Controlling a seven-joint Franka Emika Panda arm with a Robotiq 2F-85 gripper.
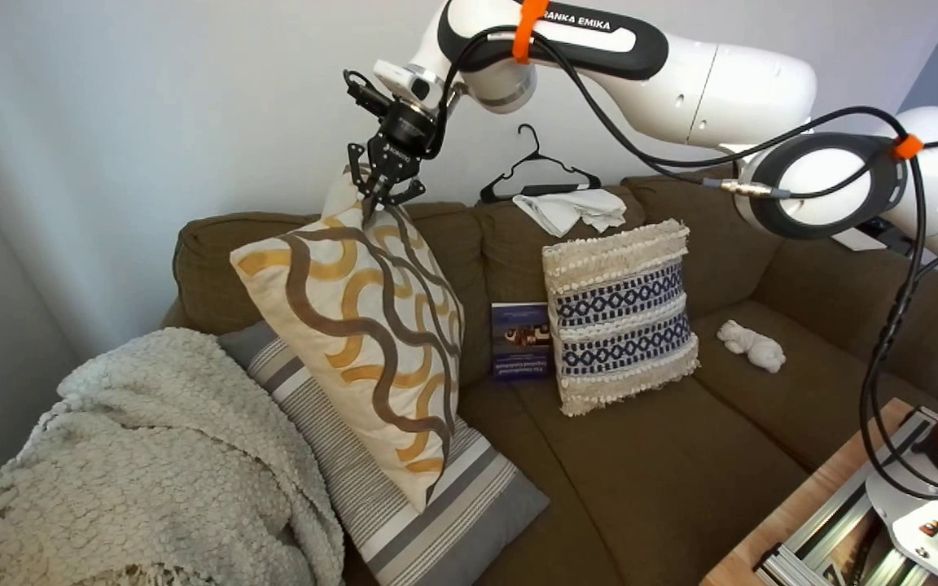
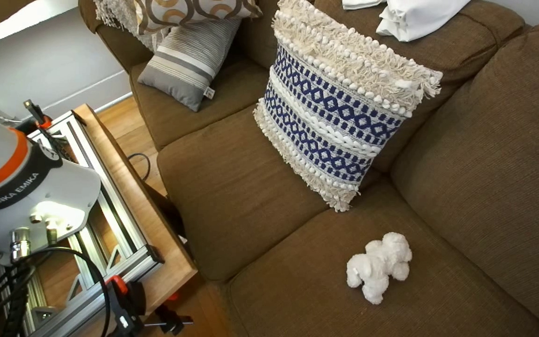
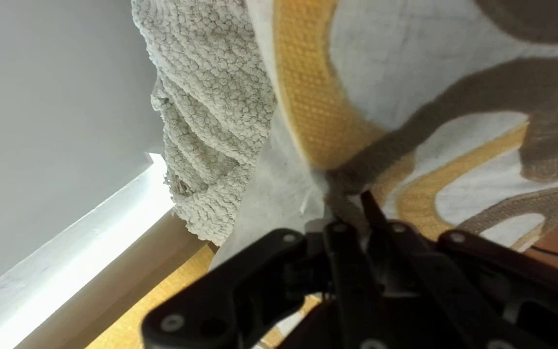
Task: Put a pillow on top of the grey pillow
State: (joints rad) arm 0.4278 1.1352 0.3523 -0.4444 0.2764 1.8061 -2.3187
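Observation:
The pillow, with its wavy mustard-brown and cream pattern, hangs tilted in an exterior view (image 1: 363,325) and is cut off at the top in an exterior view (image 2: 194,10). It fills much of the wrist view (image 3: 405,87). My gripper (image 1: 372,203) is shut on the pillow's upper edge; its fingers also show in the wrist view (image 3: 356,218) with cloth pinched between them. The grey pillow (image 1: 469,521) lies striped on the sofa seat under the patterned pillow, partly hidden by it; it also shows in an exterior view (image 2: 176,77). I cannot tell whether the two pillows press together.
A beige knitted blanket (image 1: 151,456) is heaped beside the grey pillow. A cream pillow with navy bands (image 1: 620,313) leans on the backrest beside a blue book (image 1: 520,340). A black hanger (image 1: 538,175), white cloth (image 1: 571,209) and white plush toy (image 2: 379,267) are on the sofa.

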